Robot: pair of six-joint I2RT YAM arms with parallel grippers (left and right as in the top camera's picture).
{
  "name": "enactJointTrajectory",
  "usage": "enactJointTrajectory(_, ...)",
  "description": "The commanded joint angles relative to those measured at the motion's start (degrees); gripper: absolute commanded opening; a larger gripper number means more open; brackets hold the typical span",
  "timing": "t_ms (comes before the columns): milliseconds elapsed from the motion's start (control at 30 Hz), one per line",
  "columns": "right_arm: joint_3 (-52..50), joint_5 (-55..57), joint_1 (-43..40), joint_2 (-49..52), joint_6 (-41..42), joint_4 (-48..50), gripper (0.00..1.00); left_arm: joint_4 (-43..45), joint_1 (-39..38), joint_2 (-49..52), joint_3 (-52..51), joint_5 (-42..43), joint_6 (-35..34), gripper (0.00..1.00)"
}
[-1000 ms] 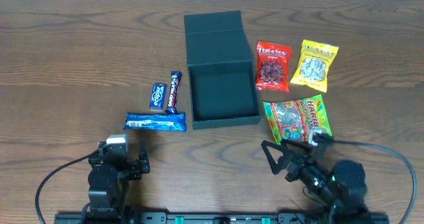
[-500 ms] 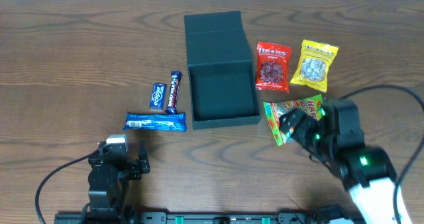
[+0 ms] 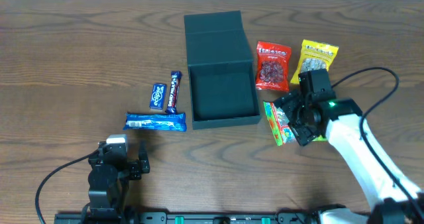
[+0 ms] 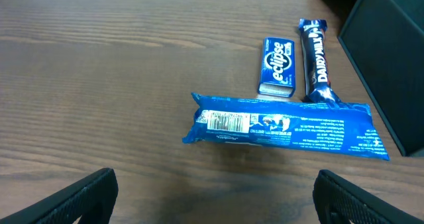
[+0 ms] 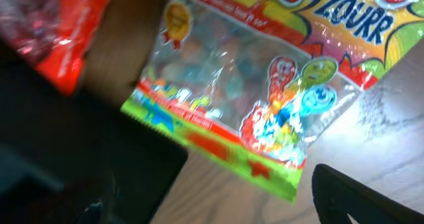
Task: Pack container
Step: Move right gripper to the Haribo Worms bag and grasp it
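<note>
The dark teal container (image 3: pixel 225 122) stands open in the middle of the table, lid (image 3: pixel 212 24) laid back, nothing showing inside. My right gripper (image 3: pixel 292 120) is open and hovers over the green gummy bag (image 3: pixel 277 127), right of the container; the right wrist view shows the bag (image 5: pixel 252 98) just ahead of the spread fingers (image 5: pixel 218 207) and not gripped. My left gripper (image 3: pixel 126 168) is open and empty near the front edge (image 4: pixel 212 207), short of a blue bar (image 4: pixel 285 126).
A red packet (image 3: pixel 273 66) and a yellow packet (image 3: pixel 318 63) lie right of the container. A blue bar (image 3: pixel 154 122), a Dairy Milk bar (image 3: pixel 173 91) and an Eclipse mint tin (image 3: pixel 158 96) lie left of it. The right arm's cable loops over the right side.
My right arm has swung from the front edge up and forward, so its gripper now sits over the gummy bag. The left arm and all packets have stayed put.
</note>
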Motion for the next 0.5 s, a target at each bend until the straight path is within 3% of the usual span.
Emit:
enactJointTrajectory(0, 1.01, 0.35, -1.14, 3.15, 1.53, 0.96, 0.93, 0.15, -0.17, -0.04, -0.61, -0.59, 0.63, 0.95)
enactJointTrajectory(333, 1.01, -0.85, -3.45, 13.79, 1.33, 6.01, 0.92, 0.15, -0.17, -0.04, -0.61, -0.59, 0.61, 0.95)
enactJointTrajectory(467, 1.01, -2.73, -3.89, 17.27, 0.55, 8.00, 0.78, 0.15, -0.17, -0.04, -0.61, -0.59, 0.63, 0.95)
